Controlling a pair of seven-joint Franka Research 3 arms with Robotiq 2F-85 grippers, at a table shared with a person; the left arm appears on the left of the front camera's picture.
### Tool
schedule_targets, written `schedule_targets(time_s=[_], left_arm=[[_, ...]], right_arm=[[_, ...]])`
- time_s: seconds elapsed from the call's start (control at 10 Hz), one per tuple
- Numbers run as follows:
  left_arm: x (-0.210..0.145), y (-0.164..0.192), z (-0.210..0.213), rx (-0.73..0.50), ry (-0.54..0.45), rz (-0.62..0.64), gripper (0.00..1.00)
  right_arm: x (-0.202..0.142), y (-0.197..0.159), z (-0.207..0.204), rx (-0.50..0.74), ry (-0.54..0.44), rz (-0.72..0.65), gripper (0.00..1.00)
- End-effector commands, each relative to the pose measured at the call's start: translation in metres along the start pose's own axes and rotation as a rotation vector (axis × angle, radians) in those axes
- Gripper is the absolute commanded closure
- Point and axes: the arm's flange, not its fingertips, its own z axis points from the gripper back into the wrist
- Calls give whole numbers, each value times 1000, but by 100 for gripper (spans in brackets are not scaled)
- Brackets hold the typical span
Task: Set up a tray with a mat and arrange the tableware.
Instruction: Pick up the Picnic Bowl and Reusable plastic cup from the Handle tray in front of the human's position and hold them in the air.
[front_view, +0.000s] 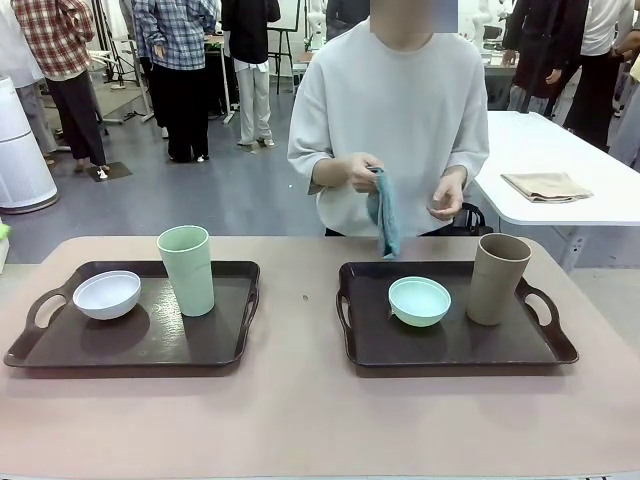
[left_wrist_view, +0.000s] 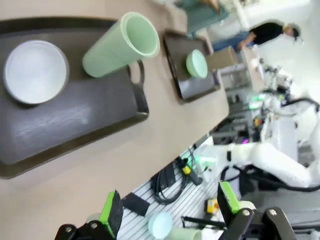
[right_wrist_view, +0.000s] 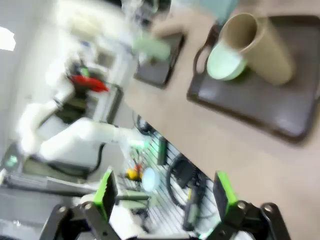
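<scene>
My left pincer (left_wrist_view: 170, 205) hangs released, its green-padded fingers (left_wrist_view: 112, 212) wide apart and grasping nothing, out past the near edge of the table (left_wrist_view: 170, 125). Below it that wrist camera catches black cables and small clutter. Farther out on the tabletop lies the left tray (left_wrist_view: 75, 120), dark brown with handles. It holds the white bowl (left_wrist_view: 35, 71) and, just beside it, the pale green cup (left_wrist_view: 120, 47). From this angle I look straight into both, and both are empty. My right pincer (right_wrist_view: 165, 192) is released too, jaws spread with nothing between them, also off the table's near edge. Its camera is blurred, but it shows the right tray (right_wrist_view: 260, 100) with the mint green bowl (right_wrist_view: 225, 62) touching or nearly touching the brown cup (right_wrist_view: 257, 45). The cup's mouth faces me, yet its inside is too blurred to judge. The front view sets things straight: both cups stand upright, each at the inner or outer side of its bowl, and the two trays lie well apart on the table, the mint green bowl empty. That view also adds the person at the far side, whose hands (front_view: 362, 172) hold a teal cloth (front_view: 385, 215) hanging above the far edge, near the right tray. Behind them, a folded beige cloth (front_view: 546, 186) rests on a white table.
</scene>
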Motion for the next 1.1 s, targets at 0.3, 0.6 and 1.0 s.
schedule_targets(time_s=[0.3,0.6,1.0], left_arm=[[31,-135,-77,213,96,-114,0],[42,-175,-148,338,163,-109,0],[55,-210,-247,481,157,-93,0]], right_arm=[[62,-31,2,-226,213,602,0],[73,-33,-30,-420,90,716,0],[70,-48,-60,-583,158,776,0]])
